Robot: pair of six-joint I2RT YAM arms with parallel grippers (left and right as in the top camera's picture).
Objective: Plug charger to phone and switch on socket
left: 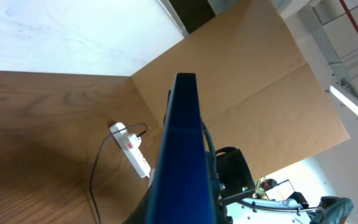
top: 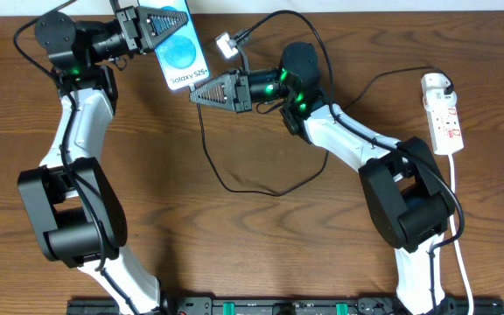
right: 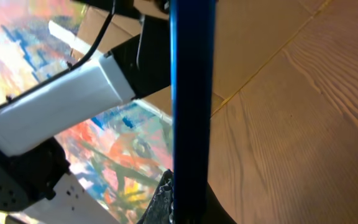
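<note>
Overhead top-down; wrists near shared phone (top: 180, 51)

I'm seeing phone (top: 182, 57) hanging rear-left in left gripper (top: 178, 19) | right gripper (top: 194, 97) sitting just beside its near end | charger (top: 224, 43) trailing across table (top: 234, 258) centre | socket (top: 444, 118) lying far right

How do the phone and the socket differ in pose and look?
The phone is gripped by the left end effector near the far edge of the table; the socket lies flat at the right side. The phone shows a blue screen with a white border; the socket is white with red marks. The socket looks narrower than the phone. Both are flat rectangles.
</note>
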